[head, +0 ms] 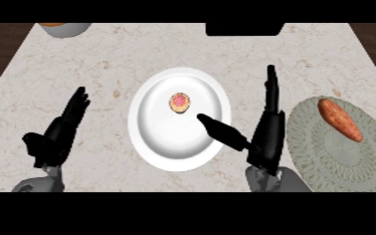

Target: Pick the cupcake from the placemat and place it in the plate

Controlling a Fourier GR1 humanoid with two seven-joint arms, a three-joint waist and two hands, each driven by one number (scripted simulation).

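Right hand [266, 129] open beside the plate's right rim, fingers straight and pointing toward the counter's far edge, thumb spread out leftward over the plate's lower right part. Nothing held; thumb tip well short of the cupcake. Grey forearm rising from the near edge, between plate and placemat.

Just left of that hand, white round plate [150, 129] near the counter's middle. Cupcake [180, 102] sitting on the plate, slightly above its centre, pink topping ringed with tan, clear of both hands.

Right of the hand, round grey-green placemat [330, 154] against the counter's right edge, partly cut by the view's right side. On its upper part, an orange elongated vegetable, likely a sweet potato [339, 119], lying slanted from upper left to lower right.

Left hand [55, 137] open near the counter's near left corner, fingers straight and tilted toward the far edge, thumb out to the left, resting, touching nothing, well apart from the plate.

Pale marbled counter [110, 55] carrying all of it. At the far left corner, part of a grey bowl [66, 30] with something orange inside, mostly cut off. At the far edge, right of centre, a black block [243, 29], unclear what.
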